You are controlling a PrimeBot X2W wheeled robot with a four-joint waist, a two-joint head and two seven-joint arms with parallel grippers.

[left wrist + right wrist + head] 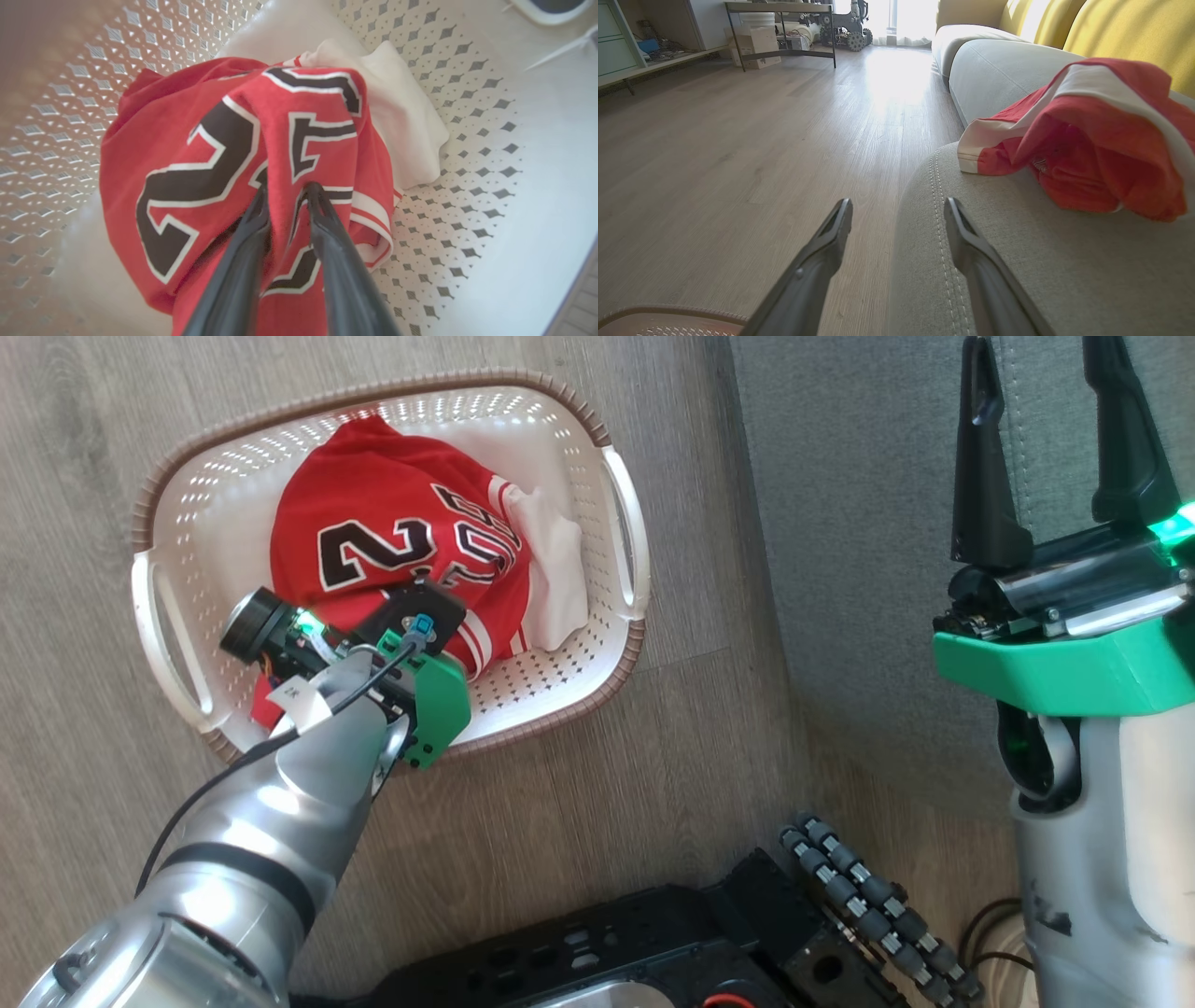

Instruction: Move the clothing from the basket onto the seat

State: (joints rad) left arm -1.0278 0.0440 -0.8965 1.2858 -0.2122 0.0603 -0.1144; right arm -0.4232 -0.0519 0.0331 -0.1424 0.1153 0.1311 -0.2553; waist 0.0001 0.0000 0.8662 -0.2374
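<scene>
Your left gripper [288, 192] is down in the basket [392, 392], fingers pinched on a fold of the red jersey [187, 140]; a white cloth [402, 121] sits just beyond. Your right gripper [896, 205] is spread wide and empty over the sofa [1017, 261] edge, with the shorts [1087, 140] ahead to its right.

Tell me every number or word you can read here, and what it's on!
"2": big black-and-white digit on the red jersey in the laundry basket.
Next digit and the jersey's lettering: creased and folded, not readable.
White tag on the robot's left arm: too small to read.
</scene>
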